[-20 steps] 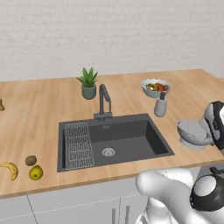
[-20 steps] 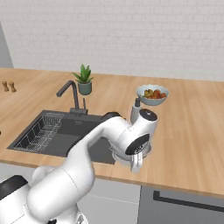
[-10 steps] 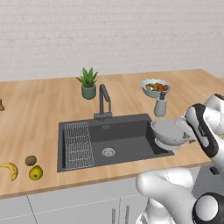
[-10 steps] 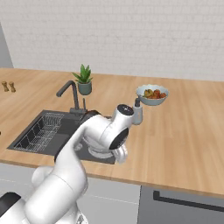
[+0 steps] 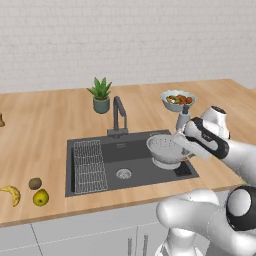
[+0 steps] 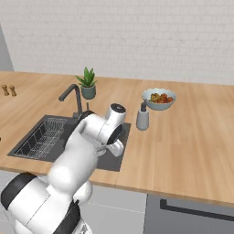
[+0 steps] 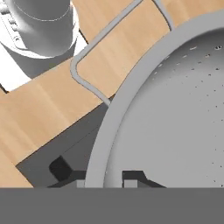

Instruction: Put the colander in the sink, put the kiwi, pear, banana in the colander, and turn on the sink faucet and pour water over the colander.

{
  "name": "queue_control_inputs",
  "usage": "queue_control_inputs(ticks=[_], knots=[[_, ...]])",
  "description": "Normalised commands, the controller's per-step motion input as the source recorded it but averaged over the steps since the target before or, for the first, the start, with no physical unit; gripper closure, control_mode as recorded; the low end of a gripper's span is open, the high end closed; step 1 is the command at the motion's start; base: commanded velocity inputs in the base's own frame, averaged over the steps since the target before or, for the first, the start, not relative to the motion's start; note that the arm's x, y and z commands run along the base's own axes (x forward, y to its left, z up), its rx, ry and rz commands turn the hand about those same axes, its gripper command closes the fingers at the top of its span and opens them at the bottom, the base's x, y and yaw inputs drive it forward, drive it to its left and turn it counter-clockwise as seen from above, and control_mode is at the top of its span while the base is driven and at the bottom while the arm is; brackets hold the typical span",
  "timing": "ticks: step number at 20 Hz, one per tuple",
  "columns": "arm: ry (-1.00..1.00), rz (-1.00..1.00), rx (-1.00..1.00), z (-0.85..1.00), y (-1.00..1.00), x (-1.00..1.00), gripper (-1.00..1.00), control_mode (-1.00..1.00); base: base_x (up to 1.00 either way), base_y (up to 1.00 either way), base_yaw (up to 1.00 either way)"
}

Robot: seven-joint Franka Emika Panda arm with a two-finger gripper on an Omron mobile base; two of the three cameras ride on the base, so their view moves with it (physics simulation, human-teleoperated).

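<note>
The pale perforated colander (image 5: pixel 165 149) hangs over the right half of the dark sink (image 5: pixel 135 172), slightly tilted. My gripper (image 5: pixel 187 144) is shut on its right rim. In the hand view the rim (image 7: pixel 114 118) runs between my two fingertips (image 7: pixel 132 177), with one wire handle (image 7: pixel 85 54) over the wooden counter. The faucet (image 5: pixel 119 117) stands behind the basin, with no water running. On the counter left of the sink lie the kiwi (image 5: pixel 35 183), the pear (image 5: pixel 41 197) and the banana (image 5: pixel 11 194). In the right base view my arm covers most of the colander.
A wire rack (image 5: pixel 90 165) fills the sink's left side. A soap dispenser (image 5: pixel 182 119) stands just behind my hand, a fruit bowl (image 5: pixel 177 100) beyond it. A potted plant (image 5: pixel 101 95) sits behind the faucet. Two small shakers (image 6: pixel 9 90) stand far left.
My arm has swung left and carried the colander from the counter right of the sink to over the basin's right half. The fruits have not moved.
</note>
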Motion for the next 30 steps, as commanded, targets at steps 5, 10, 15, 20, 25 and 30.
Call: queue_control_inputs(ticks=[5, 10, 15, 20, 25, 30], knots=[[0.0, 0.27, 0.0, -0.31, 0.48, 0.74, 1.0, -1.0, 0.0, 0.0, 0.0], [-0.03, 0.22, 0.0, -0.44, 0.42, 0.58, 1.0, -1.0, 0.0, 0.0, 0.0], [0.04, 0.16, 0.06, -0.38, 0.21, 0.69, 1.0, -1.0, 0.0, 0.0, 0.0], [0.01, 0.16, 0.11, -0.53, 0.32, 0.42, 1.0, -1.0, 0.0, 0.0, 0.0], [0.01, 0.15, 0.05, -0.53, 0.28, 0.39, 1.0, -1.0, 0.0, 0.0, 0.0], [0.0, 0.1, 0.0, -0.44, 0.24, 0.46, 1.0, -1.0, 0.0, 0.0, 0.0]])
